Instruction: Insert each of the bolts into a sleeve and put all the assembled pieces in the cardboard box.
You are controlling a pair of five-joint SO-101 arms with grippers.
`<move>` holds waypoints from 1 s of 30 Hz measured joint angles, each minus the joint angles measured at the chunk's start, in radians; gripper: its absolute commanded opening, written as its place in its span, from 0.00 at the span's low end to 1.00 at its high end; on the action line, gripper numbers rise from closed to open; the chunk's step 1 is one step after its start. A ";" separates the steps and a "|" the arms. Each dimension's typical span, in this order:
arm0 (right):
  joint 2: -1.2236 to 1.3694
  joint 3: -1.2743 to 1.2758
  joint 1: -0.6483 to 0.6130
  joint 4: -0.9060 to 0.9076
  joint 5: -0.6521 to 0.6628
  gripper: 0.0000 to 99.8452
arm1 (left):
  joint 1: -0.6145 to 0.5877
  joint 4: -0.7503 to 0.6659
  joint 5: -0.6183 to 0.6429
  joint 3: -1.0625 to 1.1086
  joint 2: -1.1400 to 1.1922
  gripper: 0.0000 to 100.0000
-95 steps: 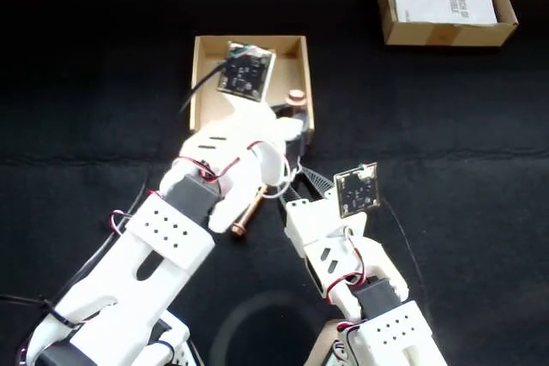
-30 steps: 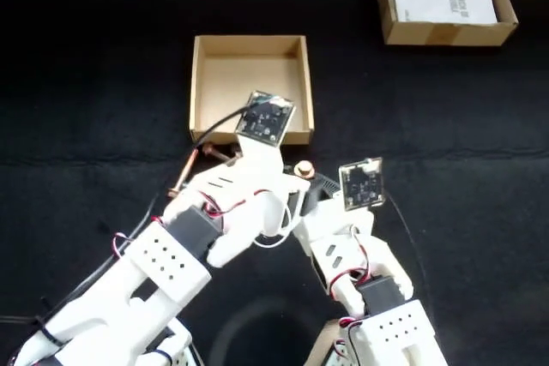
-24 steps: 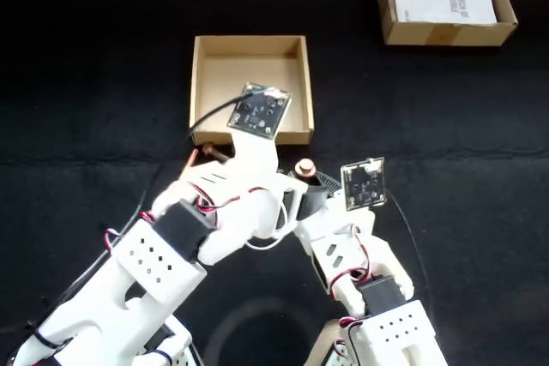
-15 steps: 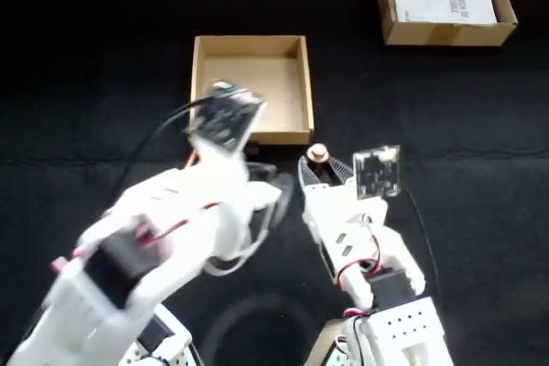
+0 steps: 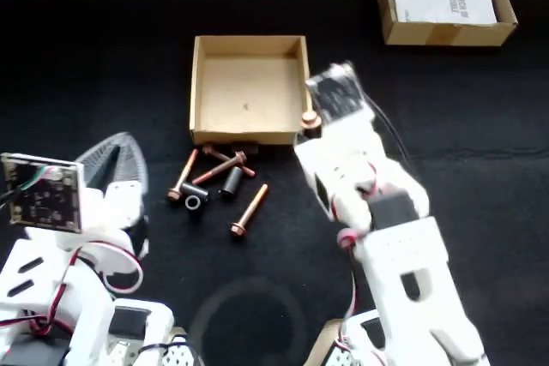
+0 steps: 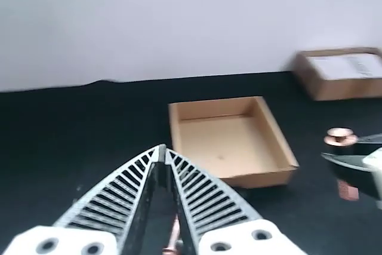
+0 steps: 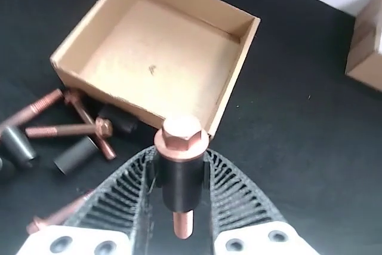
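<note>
The right hand (image 7: 180,158) is clamped on a black sleeve (image 7: 179,184) with a copper bolt (image 7: 181,135) standing upright through it, head on top, held just outside the cardboard box (image 5: 249,92), at the box's near right corner. The box has nothing in it. On the black desk (image 5: 446,143), just before the box's near wall, lie four loose bolts (image 5: 249,210) and several bare sleeves (image 5: 232,180), clustered together. The left hand (image 6: 162,152) hangs well off the box's near left corner, its fingers pressed together at the tips and holding nothing. A second carton (image 5: 446,6) sits well beyond the box's far right corner.
</note>
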 measured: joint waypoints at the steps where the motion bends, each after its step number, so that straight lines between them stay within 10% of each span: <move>1: 0.049 -0.049 0.000 0.011 0.038 0.01 | -0.048 -0.021 0.000 0.046 -0.023 0.01; 15: 0.721 -0.629 0.006 0.018 0.427 0.01 | -0.494 -0.411 0.002 0.733 -0.381 0.01; 30: 1.410 -1.145 0.018 -0.066 0.500 0.01 | -0.589 -0.443 0.046 1.020 -0.390 0.01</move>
